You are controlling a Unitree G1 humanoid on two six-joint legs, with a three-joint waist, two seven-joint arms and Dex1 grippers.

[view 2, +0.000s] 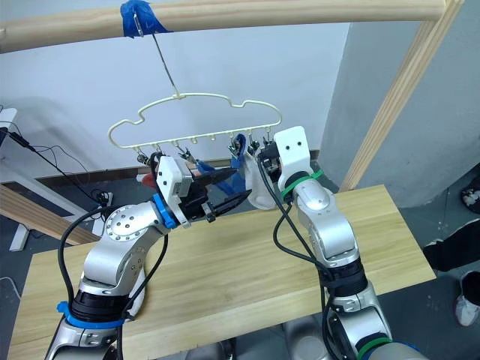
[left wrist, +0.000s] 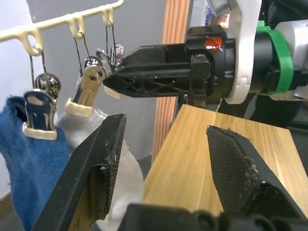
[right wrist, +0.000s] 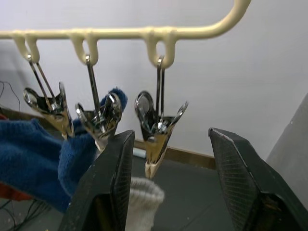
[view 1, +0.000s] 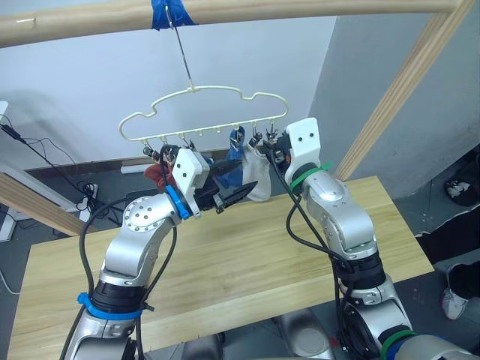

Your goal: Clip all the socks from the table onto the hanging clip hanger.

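A: From the head, the clip hanger (view 1: 204,112) hangs over the table (view 1: 247,255), socks clipped on.

B: Wrist views add: right gripper (right wrist: 166,178) gapes around the empty clip beside the grey sock (right wrist: 142,204)'s, seemingly untouched; left gripper (left wrist: 163,163) spread, empty.

A: Lighting, head views?
B: Even, diffuse indoor light, moderately bright. The wall (view 1: 82,67) is smooth pale blue-grey with a soft dark patch at far left. The table (view 1: 247,262) is evenly lit, no hard shadows. The beam (view 1: 247,11) overhead is bright on its upper face.

A: Glare?
B: Small highlights on the metal clips (right wrist: 156,122); mild sheen on the left arm's silver joint (view 1: 146,214).

A: Sharpness?
B: Head views sharp mid-frame, straight beams bowing slightly toward the edges. In the wrist views the near black fingers (left wrist: 96,168) are soft, the blue sock (left wrist: 33,149) is blurred, and the hanger (right wrist: 120,32) is fairly crisp.
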